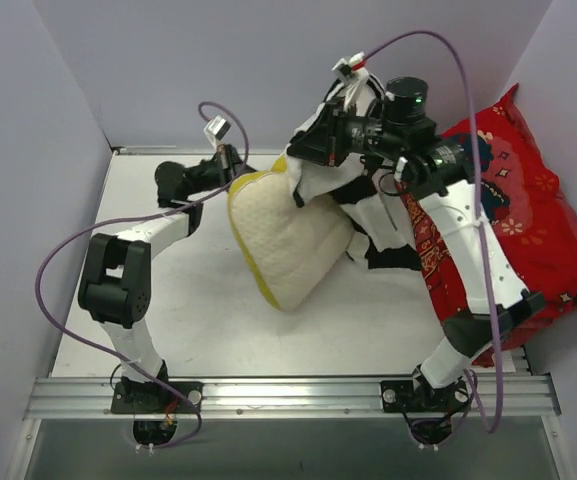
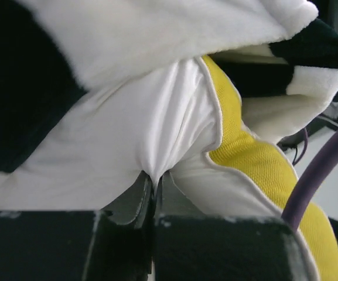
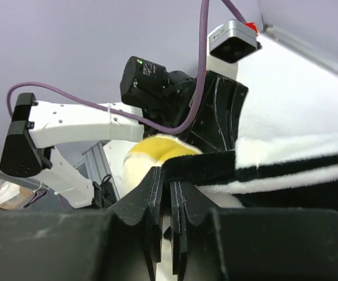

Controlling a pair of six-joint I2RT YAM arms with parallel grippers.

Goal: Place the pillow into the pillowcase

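The white worktop (image 1: 198,320) carries everything. A large red cushion (image 1: 543,215) lies along its right side against the wall, partly behind the right arm.

The pillow (image 1: 288,235) stands on edge near the middle of the worktop, tilted, with its cream quilted face toward the camera and its yellow band running down the left side. Most of it is bare. Only its upper right end sits under the pillowcase (image 1: 383,225), which hangs in black and white folds between the pillow and the red cushion.

The right tool (image 3: 167,178) is held high over the pillow's top and is clenched on the black rim of the pillowcase, lifting it. The left tool (image 2: 155,184) sits at the pillow's upper left corner. It is clenched on a fold of smooth white fabric just beside the yellow band, which looks to be the pillow's own cover. Plush checkered cloth lies right above that pinch.
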